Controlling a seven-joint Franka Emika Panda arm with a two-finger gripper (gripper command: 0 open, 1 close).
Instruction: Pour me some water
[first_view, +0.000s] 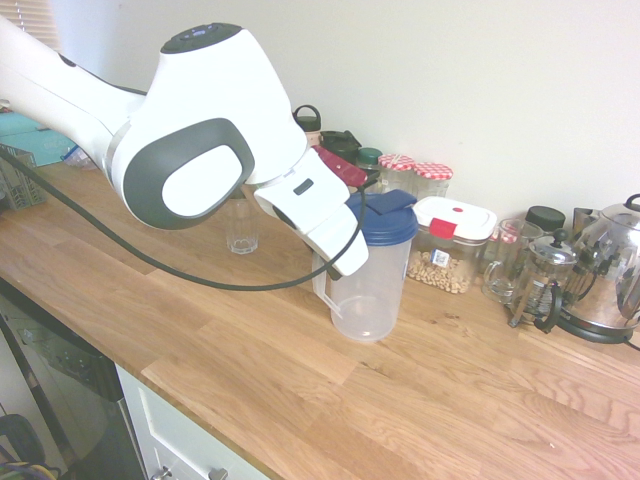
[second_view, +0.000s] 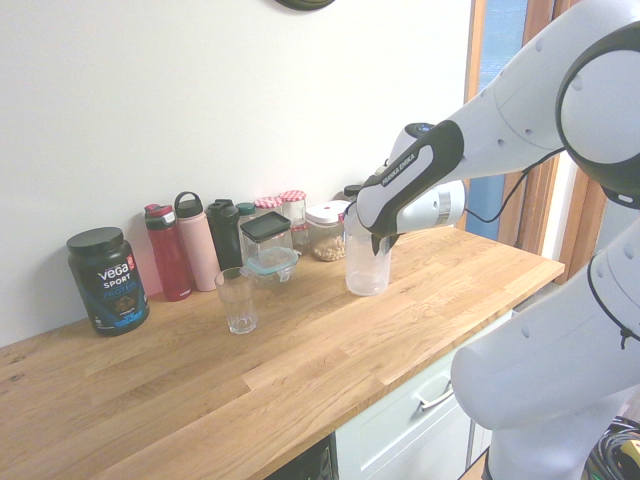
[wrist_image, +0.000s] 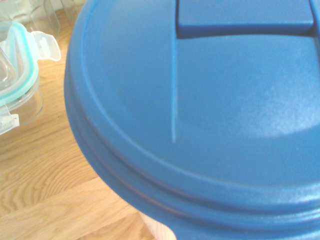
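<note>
Blue-lidded jug (first_view: 375, 270) directly under gripper (first_view: 340, 262), upright on wooden counter (first_view: 300, 380).

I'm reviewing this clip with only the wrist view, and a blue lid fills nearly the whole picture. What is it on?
Observer: It tops a clear jug that stands upright on a wooden counter.
Operator: Does the gripper have hold of the jug?
Observer: The gripper is shut at the jug's handle. The base looks to be down on the counter, not lifted.
Operator: Is there anything to pour into?
Observer: Yes. A clear glass stands upright on the counter, apart from the jug, and it looks empty.
</note>
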